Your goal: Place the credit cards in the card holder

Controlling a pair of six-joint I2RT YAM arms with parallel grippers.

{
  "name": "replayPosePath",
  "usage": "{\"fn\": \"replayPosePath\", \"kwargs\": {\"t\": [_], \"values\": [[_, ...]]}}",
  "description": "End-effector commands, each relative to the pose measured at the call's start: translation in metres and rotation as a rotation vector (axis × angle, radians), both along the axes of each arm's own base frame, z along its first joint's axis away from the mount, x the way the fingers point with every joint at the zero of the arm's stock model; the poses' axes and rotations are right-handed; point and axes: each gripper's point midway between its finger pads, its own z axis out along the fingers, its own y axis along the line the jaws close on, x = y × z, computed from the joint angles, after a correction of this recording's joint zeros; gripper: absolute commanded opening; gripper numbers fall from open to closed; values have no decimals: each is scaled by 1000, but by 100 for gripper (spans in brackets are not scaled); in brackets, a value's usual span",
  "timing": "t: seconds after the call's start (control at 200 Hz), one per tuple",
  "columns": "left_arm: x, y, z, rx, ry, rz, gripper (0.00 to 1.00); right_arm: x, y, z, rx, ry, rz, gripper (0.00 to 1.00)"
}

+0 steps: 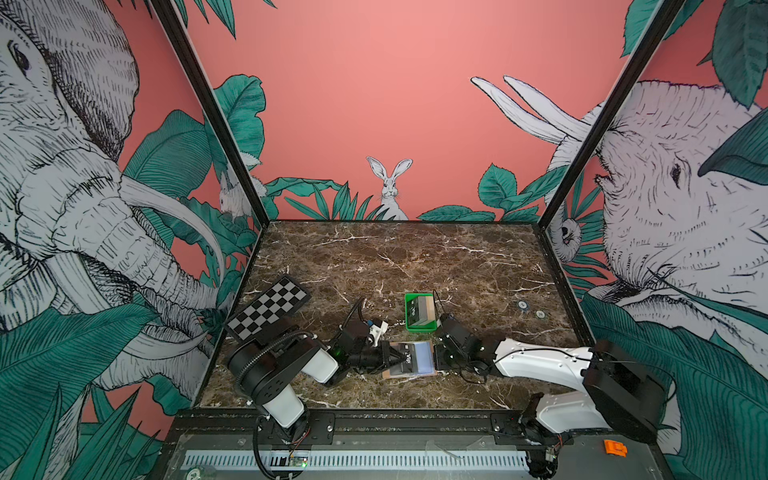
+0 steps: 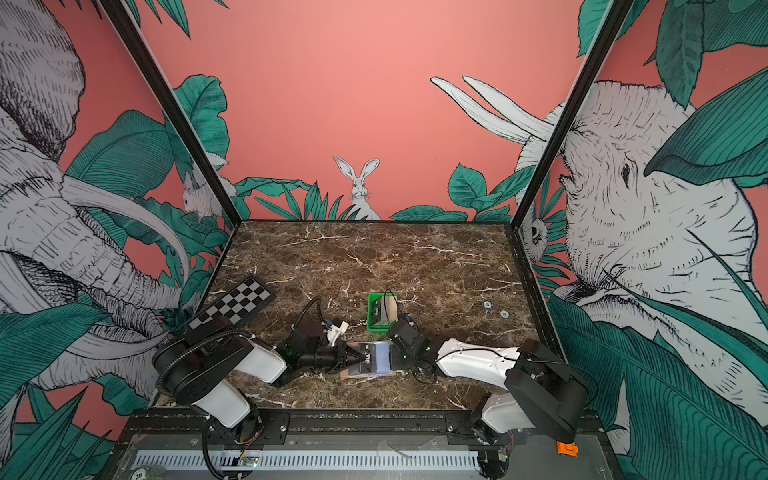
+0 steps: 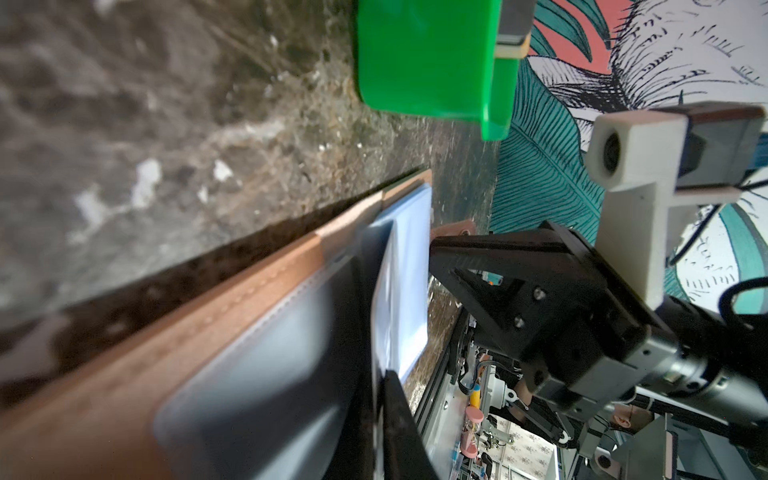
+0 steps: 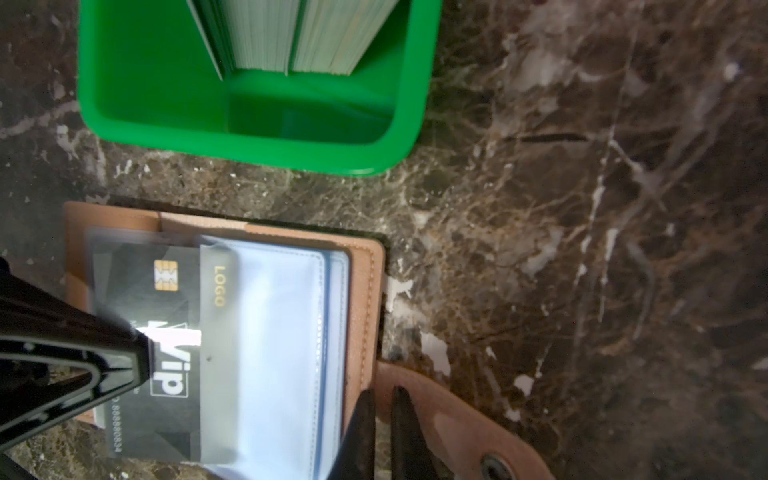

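Left claw (image 1: 398,358) — clamped on the black card (image 4: 166,291) — at the card holder (image 4: 368,299) near the desk (image 1: 415,257) front edge; right claw (image 4: 382,395) together, on its strap (image 4: 457,415).

Open card holder (image 1: 409,375), VIP card (image 1: 408,358), green tray (image 1: 420,329)

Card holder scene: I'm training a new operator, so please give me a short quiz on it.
1. True or false: the card holder lies open on the marble table.
2. Which gripper's tip is on the black VIP card? A) left B) right C) neither
3. Fill in: the stacked cards stand in the ___.
Key: 1 true; 2 A, the left gripper; 3 green tray.
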Motion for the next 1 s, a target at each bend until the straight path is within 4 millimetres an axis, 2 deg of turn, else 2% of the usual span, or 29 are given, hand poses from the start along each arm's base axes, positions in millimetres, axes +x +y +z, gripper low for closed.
{"fn": "replayPosePath", "kwargs": {"t": [0.0,0.265,0.425,0.715,0.995], "values": [[-1,-4,-1,11,14,-10,11,-2,-2,-7,-31,6,7,10],[-3,-5,-1,27,18,-16,14,-1,-2,-7,-30,7,5,10],[-2,7,-10,139,14,-6,16,-2,-3,-8,-35,8,5,10],[-3,24,-6,273,-12,-13,19,-2,-6,-10,-44,9,2,10],[-1,13,-1,214,2,-17,21,-1,-3,-9,-40,8,3,10]]}}
